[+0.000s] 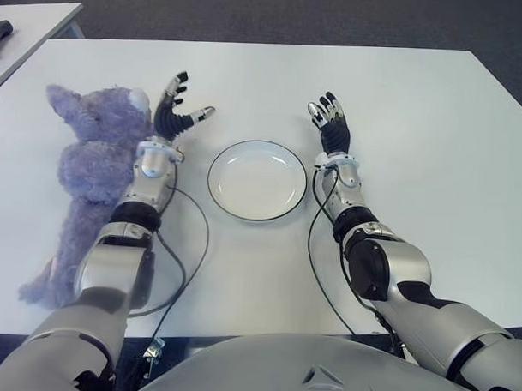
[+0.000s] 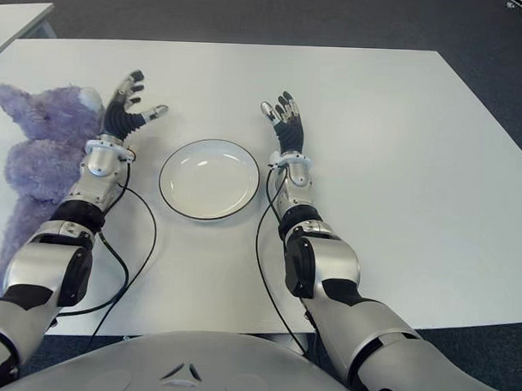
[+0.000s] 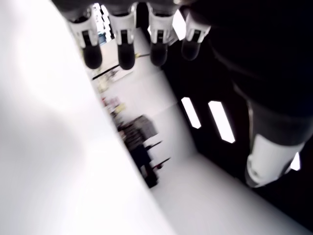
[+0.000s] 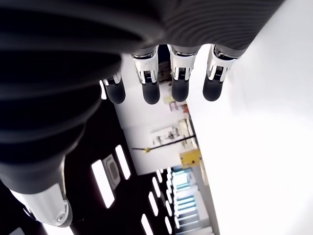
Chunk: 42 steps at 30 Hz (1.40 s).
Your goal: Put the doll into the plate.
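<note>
Left eye view shows my left hand at upper left, fingers spread and holding nothing, just beside the purple plush doll lying along the left edge. My right hand, fingers extended, empty, shows right of the white plate at centre.

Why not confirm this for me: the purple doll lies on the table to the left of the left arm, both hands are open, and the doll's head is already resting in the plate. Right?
One thing is wrong: the doll is not in the plate, which is empty. The left eye view shows it lying on the table beside the left hand, whose arm separates it from the plate. The right hand is open too.
</note>
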Tool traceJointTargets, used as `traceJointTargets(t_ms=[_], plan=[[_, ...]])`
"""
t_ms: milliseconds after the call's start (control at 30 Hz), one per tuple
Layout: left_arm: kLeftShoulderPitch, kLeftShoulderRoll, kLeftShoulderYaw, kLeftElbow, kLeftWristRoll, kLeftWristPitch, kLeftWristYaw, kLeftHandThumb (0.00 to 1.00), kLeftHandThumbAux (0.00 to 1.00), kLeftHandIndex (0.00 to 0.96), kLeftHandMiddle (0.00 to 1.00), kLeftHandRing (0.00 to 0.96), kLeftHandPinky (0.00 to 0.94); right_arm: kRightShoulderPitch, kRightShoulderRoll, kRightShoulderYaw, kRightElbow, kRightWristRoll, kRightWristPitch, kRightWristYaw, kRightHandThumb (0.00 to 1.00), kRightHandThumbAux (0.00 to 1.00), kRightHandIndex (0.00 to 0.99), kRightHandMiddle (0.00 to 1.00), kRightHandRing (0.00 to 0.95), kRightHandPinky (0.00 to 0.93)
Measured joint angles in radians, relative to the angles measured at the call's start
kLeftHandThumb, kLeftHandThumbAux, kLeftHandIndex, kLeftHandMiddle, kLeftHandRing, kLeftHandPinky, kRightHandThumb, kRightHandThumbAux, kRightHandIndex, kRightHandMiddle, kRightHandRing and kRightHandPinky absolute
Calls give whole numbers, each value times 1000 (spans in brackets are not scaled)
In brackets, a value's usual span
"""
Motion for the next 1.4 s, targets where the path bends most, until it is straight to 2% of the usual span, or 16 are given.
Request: traceJointTargets(t_ms=[333,533,800,1133,1400], plan=[[76,33,45,-206,-8,31,6,6,565,0,76,77,71,-1,0,-2,-4,3,-4,-2,146,643,6,34,31,73],[108,71,58,-301,28,57,19,0,549,0,68,69,62,-2,0,-9,-4,8,-8,-1,140,648,13,39,34,73],[100,108,64,-392,70,105,19,0,514,0,69,70,86,-2,1,-12,-4,12,-8,-1,133,644,9,32,29,64],[85,107,52,-457,89,141,16,0,478,0,62,63,69,-2,1,-3,-4,4,-8,-3,130,670,2,32,31,69],[62,97,35,-464,84,196,-1,13,483,0,60,59,57,-2,0,1,-4,-6,-8,-11,127,680,0,29,31,69]])
